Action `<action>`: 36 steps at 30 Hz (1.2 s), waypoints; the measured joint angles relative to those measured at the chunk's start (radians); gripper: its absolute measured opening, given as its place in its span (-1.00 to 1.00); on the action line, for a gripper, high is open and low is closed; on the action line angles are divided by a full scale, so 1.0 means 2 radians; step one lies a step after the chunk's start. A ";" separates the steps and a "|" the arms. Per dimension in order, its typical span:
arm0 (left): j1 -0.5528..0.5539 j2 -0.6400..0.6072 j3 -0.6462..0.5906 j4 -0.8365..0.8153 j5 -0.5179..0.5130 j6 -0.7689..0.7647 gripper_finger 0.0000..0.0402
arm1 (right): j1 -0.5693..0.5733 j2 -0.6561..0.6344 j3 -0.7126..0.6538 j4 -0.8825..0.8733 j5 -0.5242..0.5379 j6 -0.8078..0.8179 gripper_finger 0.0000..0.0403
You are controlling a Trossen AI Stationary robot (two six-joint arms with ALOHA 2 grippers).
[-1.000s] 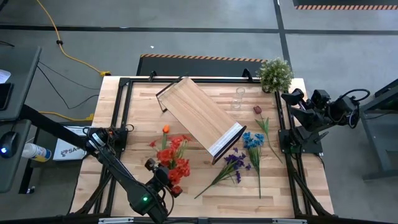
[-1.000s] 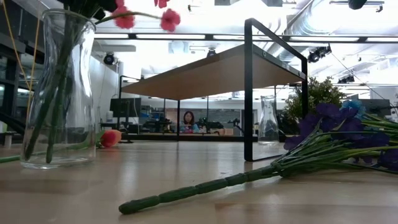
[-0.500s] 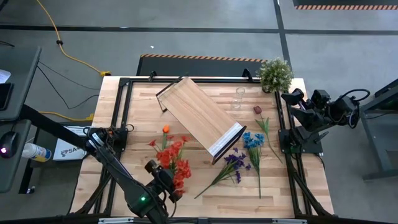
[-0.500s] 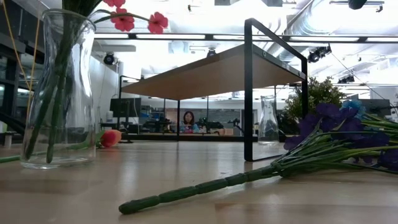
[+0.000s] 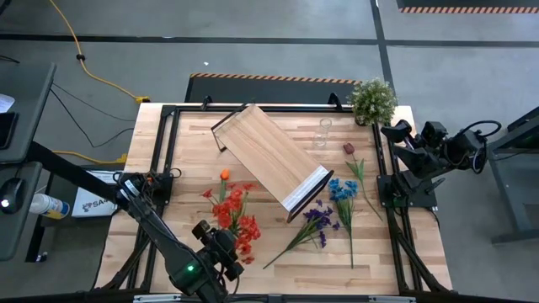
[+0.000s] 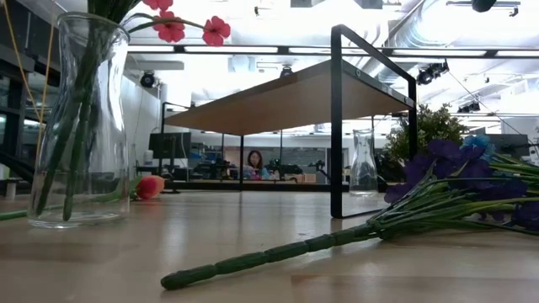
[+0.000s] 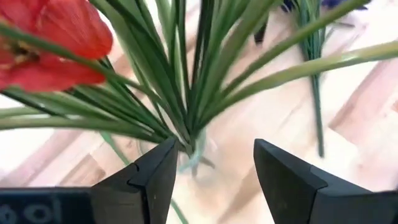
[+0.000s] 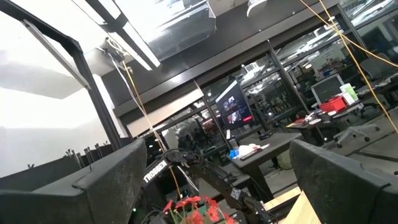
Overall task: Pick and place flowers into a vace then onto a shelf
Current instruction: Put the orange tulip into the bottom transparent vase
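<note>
A bunch of red flowers (image 5: 234,220) stands in a clear glass vase (image 6: 72,126) near the table's front left, with the green stalks (image 7: 186,93) reaching down into the vase's mouth (image 7: 196,155). My left gripper (image 7: 214,180) hovers open just above it on the near side, one finger on either side of the stalks. The shelf (image 5: 271,157) stands slantwise on its dark frame mid-table. Purple flowers (image 5: 316,220), blue flowers (image 5: 343,192) and a lone orange bloom (image 5: 225,175) lie flat on the tabletop. My right gripper (image 8: 217,186) waits open at the table's right edge.
A second, smaller glass vase (image 5: 324,133) stands behind the shelf, with a dark maroon bloom (image 5: 348,148) lying close by. A bushy potted plant (image 5: 372,99) sits at the far right corner. A long green stalk (image 6: 278,252) lies across the near boards.
My left gripper has drawn back a little toward the table's near edge, tipping as it went. The red blooms have swayed slightly and now stand still above the vase, which has stayed in place.
</note>
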 joint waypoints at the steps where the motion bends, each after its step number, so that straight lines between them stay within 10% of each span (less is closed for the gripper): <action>1: -0.002 0.000 0.005 -0.004 0.005 0.000 0.22 | 0.000 0.000 0.000 0.000 -0.001 0.000 0.89; 22: -0.064 0.000 0.186 -0.020 0.011 -0.014 0.22 | 0.000 0.000 0.000 0.000 -0.001 -0.004 0.89; 36: -0.125 -0.012 0.254 -0.045 -0.087 -0.042 0.22 | 0.000 0.000 0.000 0.000 -0.001 -0.004 0.89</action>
